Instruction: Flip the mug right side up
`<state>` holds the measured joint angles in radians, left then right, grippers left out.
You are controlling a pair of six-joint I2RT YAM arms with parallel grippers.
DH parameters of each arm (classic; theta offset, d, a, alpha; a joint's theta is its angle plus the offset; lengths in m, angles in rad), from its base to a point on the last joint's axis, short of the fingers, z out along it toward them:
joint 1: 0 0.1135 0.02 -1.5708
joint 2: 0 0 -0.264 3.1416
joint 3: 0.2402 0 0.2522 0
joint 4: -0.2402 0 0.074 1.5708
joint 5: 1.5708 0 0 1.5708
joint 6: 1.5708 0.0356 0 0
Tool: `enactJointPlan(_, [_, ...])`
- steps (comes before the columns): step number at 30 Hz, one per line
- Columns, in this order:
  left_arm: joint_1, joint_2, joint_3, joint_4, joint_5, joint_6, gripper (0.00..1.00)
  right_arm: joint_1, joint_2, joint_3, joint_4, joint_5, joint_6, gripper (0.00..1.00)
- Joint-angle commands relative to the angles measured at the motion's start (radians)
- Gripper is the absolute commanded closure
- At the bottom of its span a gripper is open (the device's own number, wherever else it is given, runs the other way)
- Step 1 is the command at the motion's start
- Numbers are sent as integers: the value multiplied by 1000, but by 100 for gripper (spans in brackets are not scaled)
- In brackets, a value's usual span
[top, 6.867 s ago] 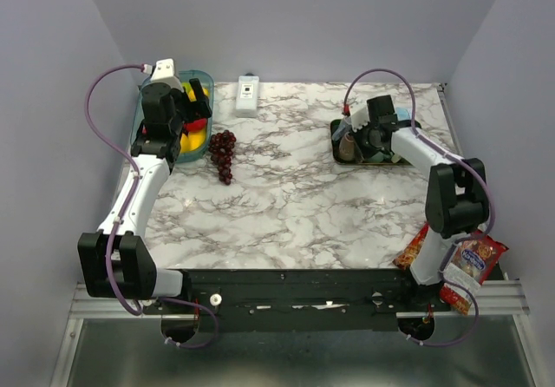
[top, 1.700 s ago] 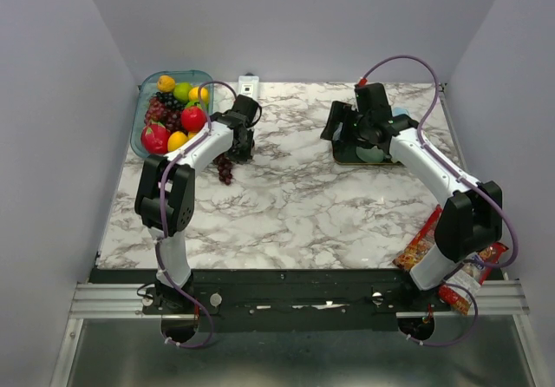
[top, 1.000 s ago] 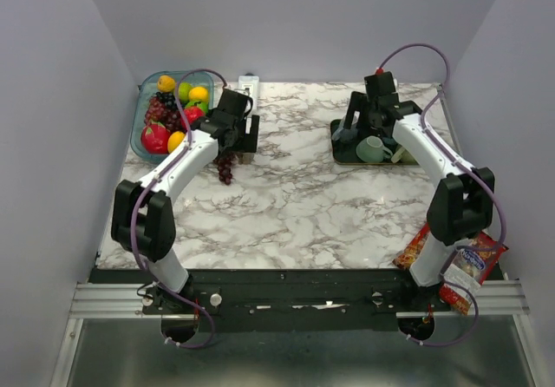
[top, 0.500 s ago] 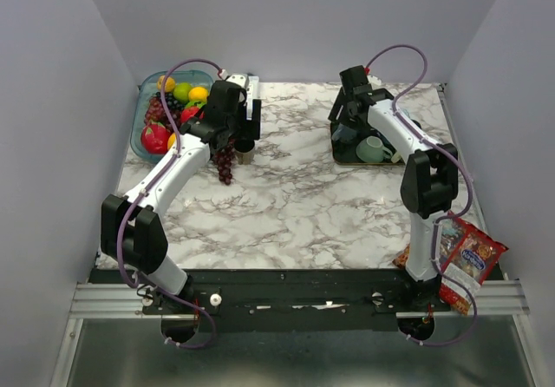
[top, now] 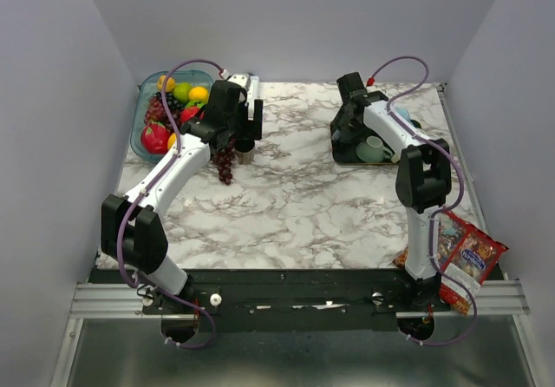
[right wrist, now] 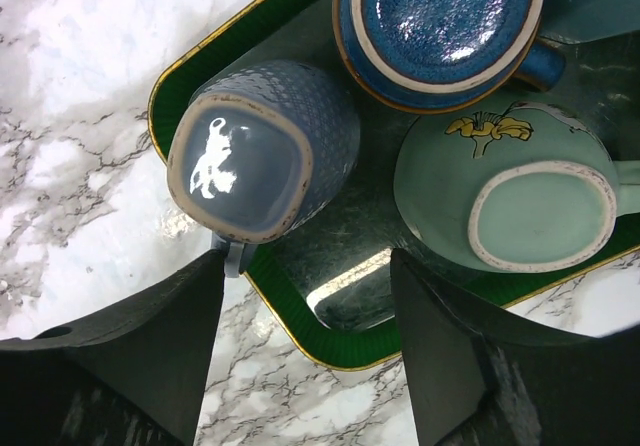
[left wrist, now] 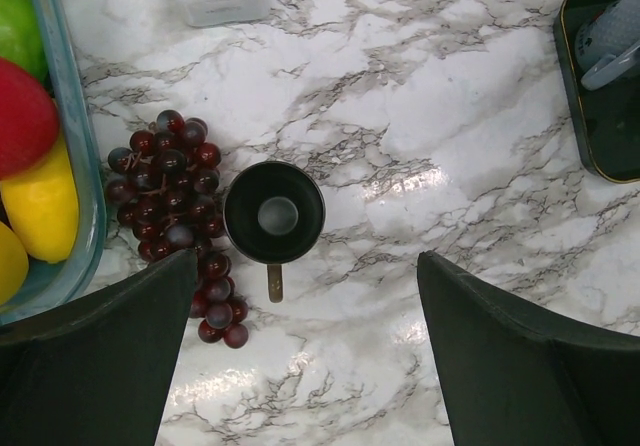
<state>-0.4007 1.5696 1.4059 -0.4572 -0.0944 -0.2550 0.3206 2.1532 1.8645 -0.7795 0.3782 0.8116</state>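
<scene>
Right gripper (right wrist: 307, 266), jaws spread and empty, hangs over the tray (right wrist: 283, 301) edge. Just ahead, left, the grey-blue mug (right wrist: 262, 151) stands bottom-up, marble tabletop (right wrist: 80, 116) free beside it. Left gripper (left wrist: 307, 266), spread wide, hovers over an upright black mug (left wrist: 273, 213) touching grapes (left wrist: 175, 201).

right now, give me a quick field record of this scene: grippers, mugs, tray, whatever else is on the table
left gripper: open, holding nothing, above the black mug
black mug: on the marble table, opening up, right beside the grapes
right gripper: open, holding nothing, over the green tray
tray contents: grey-blue mug, blue mug, pale green mug, all base up
fruit bin: on the far side of the grapes from the black mug
</scene>
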Motion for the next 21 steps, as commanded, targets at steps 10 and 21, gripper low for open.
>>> enactJointPlan(10, [-4,-26,-19,15,28,-3,1,3,99,97,-15,44,52,20])
enactJointPlan(21, [-4,-17,-13,15,28,-3,1,3,79,82,-6,79,17,53])
